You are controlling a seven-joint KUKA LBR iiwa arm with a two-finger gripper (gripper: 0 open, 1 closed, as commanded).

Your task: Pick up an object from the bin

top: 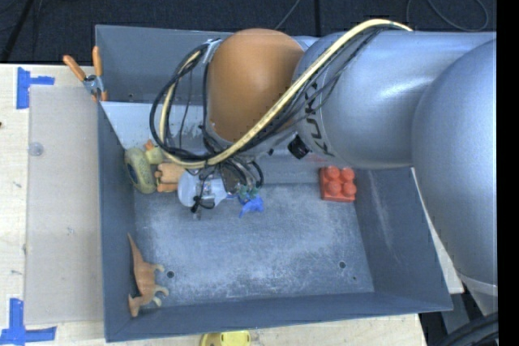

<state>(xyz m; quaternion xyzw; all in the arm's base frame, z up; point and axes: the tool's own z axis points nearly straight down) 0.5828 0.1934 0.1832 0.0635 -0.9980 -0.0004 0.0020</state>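
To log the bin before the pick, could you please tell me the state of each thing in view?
Red plastic studded brick: lying on the grey metal bin's floor near the back wall, alone.
Tan toy dinosaur: lying flat, front left corner.
Pale green and orange toy: lying by the left wall.
Small blue piece: loose on the floor beside the arm's tip.
Silver robot arm: reaching in from the right, down at back left.

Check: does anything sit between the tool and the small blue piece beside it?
Nothing visible does. The blue piece lies close beside the tool, to its right in the view. The tan and green toy sits on the tool's other side, the red brick farther right.
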